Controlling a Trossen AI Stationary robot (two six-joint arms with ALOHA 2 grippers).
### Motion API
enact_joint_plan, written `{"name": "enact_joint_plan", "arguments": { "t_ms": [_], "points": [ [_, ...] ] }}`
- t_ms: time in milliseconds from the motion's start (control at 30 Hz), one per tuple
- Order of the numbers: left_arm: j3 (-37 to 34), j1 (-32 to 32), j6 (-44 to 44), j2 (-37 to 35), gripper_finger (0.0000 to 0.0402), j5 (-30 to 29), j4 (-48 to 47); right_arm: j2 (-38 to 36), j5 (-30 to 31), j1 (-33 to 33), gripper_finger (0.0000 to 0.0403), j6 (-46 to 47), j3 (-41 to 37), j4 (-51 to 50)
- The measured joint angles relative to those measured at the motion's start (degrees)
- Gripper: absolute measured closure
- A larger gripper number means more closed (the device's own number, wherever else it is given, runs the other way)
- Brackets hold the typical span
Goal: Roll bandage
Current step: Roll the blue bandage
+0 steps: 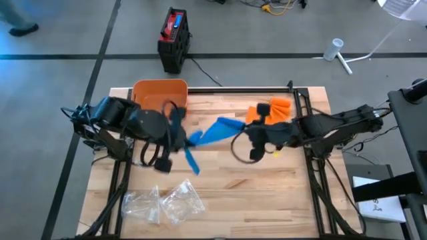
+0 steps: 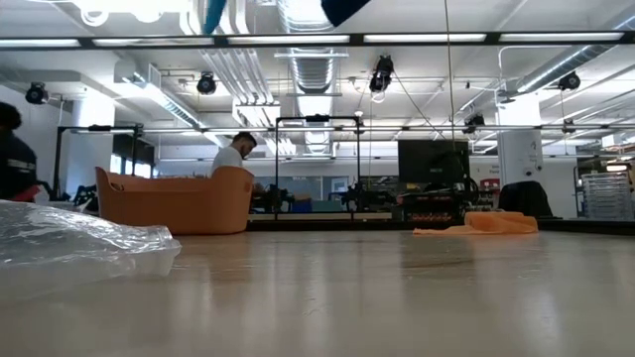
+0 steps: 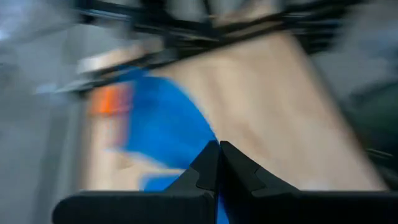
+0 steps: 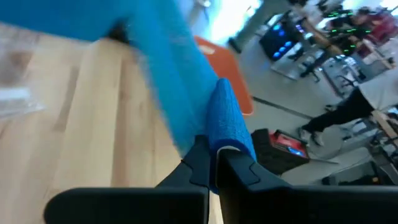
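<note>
You have the blue bandage (image 1: 217,131) stretched in the air above the middle of the wooden worktop (image 1: 267,193), one end in each pincer. The left pincer (image 1: 179,137) is clamped tight on the end nearer the orange tub (image 1: 160,90); a loose tail of fabric hangs down beneath it. The right pincer (image 4: 214,163) is pinched shut on the other end, where the strip has bunched into a thick, rounded fold.

Expect this to handle as a very light, limp thing: a soft, slightly ribbed woven strip with no stiffness of its own. It will sag and twist wherever you let the tension go, and it looks grippy rather than slippery, so layers should cling as you wind them. Nothing about it is fragile. Your best hold is at the very ends, flat across the width, keeping the span taut so the edges stay aligned.

Around it, crinkled clear plastic bags (image 1: 163,202) lie at the near edge of the worktop, and a crumpled orange cloth (image 1: 270,110) sits near the right arm. The tub is smooth, rounded plastic.
</note>
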Motion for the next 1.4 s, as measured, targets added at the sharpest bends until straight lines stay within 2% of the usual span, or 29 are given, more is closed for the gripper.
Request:
{"name": "enact_joint_plan", "arguments": {
  "t_ms": [67, 133, 333, 600, 700, 933, 1067, 1133, 1267, 1400],
  "points": [
    [-0.7, -1.0, -0.2, 0.5, 0.0401, 5.4, 0.6, -1.8, 0.5, -0.6, 0.0400, 0.3, 0.0, 0.3],
    [-1.8, -2.2, -0.8, 1.1, 0.0401, 7.0, 0.6, -3.4, 1.1, -1.1, 0.0400, 0.3, 0.0, 0.3],
    [-6.8, -5.6, -1.5, 1.7, 0.0401, 7.0, 3.7, -6.6, 3.2, -2.5, 0.0400, 0.4, 0.0, 1.8],
    [-10.8, -5.7, 0.1, 1.6, 0.0401, 6.8, 10.5, -7.0, 2.5, -2.7, 0.0400, -0.7, -0.1, 3.0],
    [-10.0, -5.6, 1.5, 1.6, 0.0401, 3.6, 10.0, -5.9, 2.0, -2.6, 0.0400, -3.6, -0.4, 2.5],
    [-3.6, -4.6, 7.7, -0.9, 0.0401, -7.8, 8.6, -2.8, -9.2, -2.1, 0.0400, -5.8, -0.6, -2.6],
    [-3.1, -0.8, 8.1, -3.3, 0.0401, -8.8, 7.1, -1.0, -18.6, -1.1, 0.0400, -5.4, -0.6, -4.3],
    [-4.1, 1.7, 8.1, -4.3, 0.0401, -7.4, 6.8, -0.2, -23.7, -0.6, 0.0400, -4.8, -0.6, -4.3],
    [-6.3, 7.0, 9.3, -4.9, 0.0401, 1.3, 6.9, 0.8, -32.6, 0.7, 0.0400, -3.9, -0.5, -3.1],
    [-9.8, 11.6, 11.9, -4.7, 0.0401, 6.3, 10.3, 1.0, -41.6, 2.1, 0.0400, -2.6, -0.4, 0.1]
  ]
}}
